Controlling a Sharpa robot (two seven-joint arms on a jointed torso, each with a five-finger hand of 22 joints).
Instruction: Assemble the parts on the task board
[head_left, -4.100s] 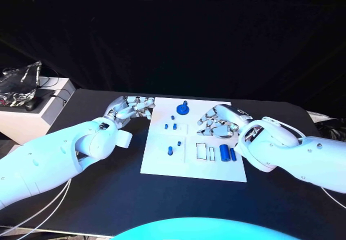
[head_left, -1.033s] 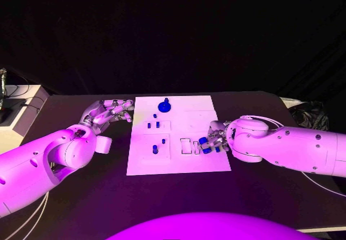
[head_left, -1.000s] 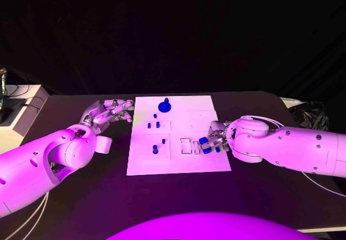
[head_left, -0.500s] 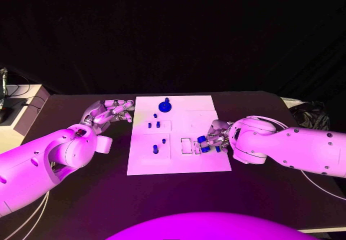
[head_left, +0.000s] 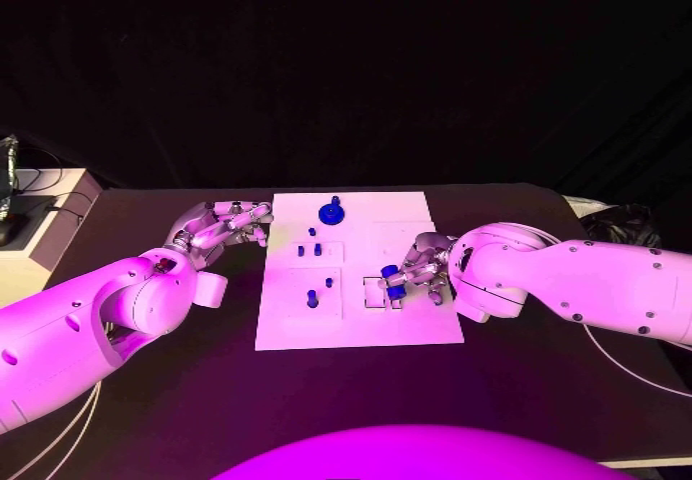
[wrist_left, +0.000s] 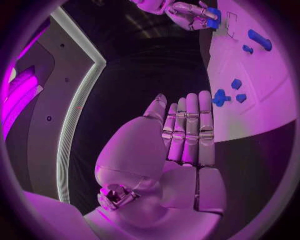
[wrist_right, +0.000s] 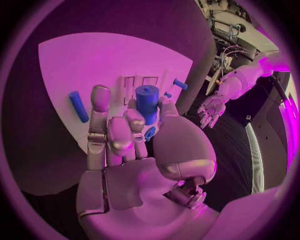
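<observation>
At the board's left edge, the left hand (head_left: 228, 222) hovers over the black table (head_left: 173, 400) just beside the task board (head_left: 361, 330), fingers straight and together with nothing in them; it is well apart from the work. Further right on the board stand small blue pegs (head_left: 312, 297), and a round blue knob (head_left: 330, 213) sits near the far edge. Right of these, above the outlined rectangular slots (head_left: 372, 290), the right hand (head_left: 418, 268) pinches a blue cylinder (wrist_right: 147, 102) between thumb and fingers. The cylinder is held roughly level, its long axis across the fingers, flat end outward. The slots lie just below and beside it, so the right hand is much the nearer. Another blue cylinder (wrist_right: 78, 106) lies flat on the board beside that hand.
</observation>
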